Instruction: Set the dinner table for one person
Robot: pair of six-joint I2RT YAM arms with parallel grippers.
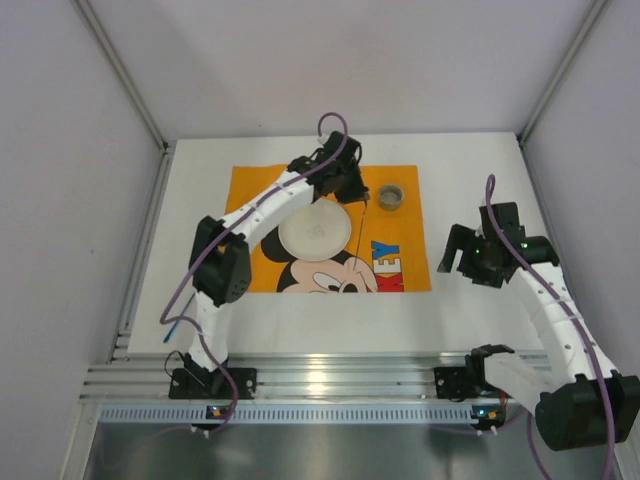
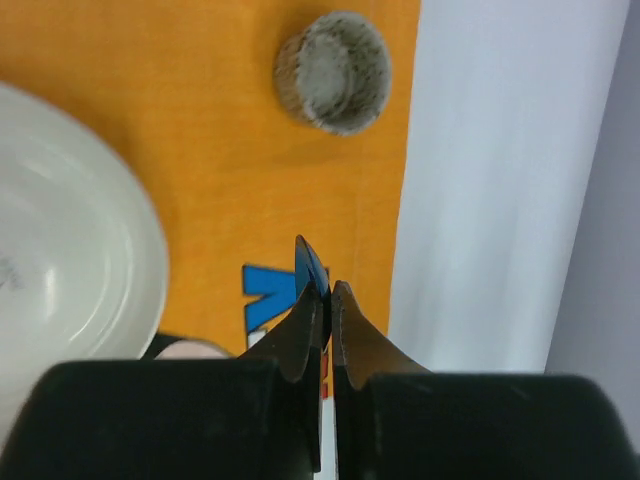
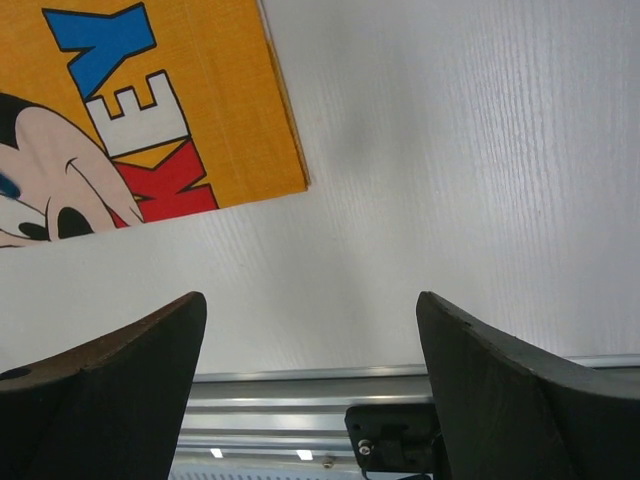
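The white dinner table (image 1: 470, 180) carries an orange Mickey Mouse mat (image 1: 255, 190). A white plate (image 1: 314, 232) lies on the mat, and a small grey speckled cup (image 1: 391, 196) stands on its far right part. My left gripper (image 1: 360, 192) is shut on a thin dark-blue utensil (image 1: 362, 230) that hangs down between plate and cup. In the left wrist view the utensil's blue end (image 2: 310, 262) sticks out between the closed fingers, with the gripper (image 2: 325, 288) above the mat, the cup (image 2: 334, 72) ahead and the plate (image 2: 70, 230) to the left. My right gripper (image 1: 455, 255) is open and empty over bare table right of the mat (image 3: 150, 110).
Silver aluminium rails (image 1: 330, 378) run along the near edge, where both arm bases are bolted; they also show in the right wrist view (image 3: 300, 385). White walls with metal posts (image 1: 125, 75) enclose the table on the left, back and right.
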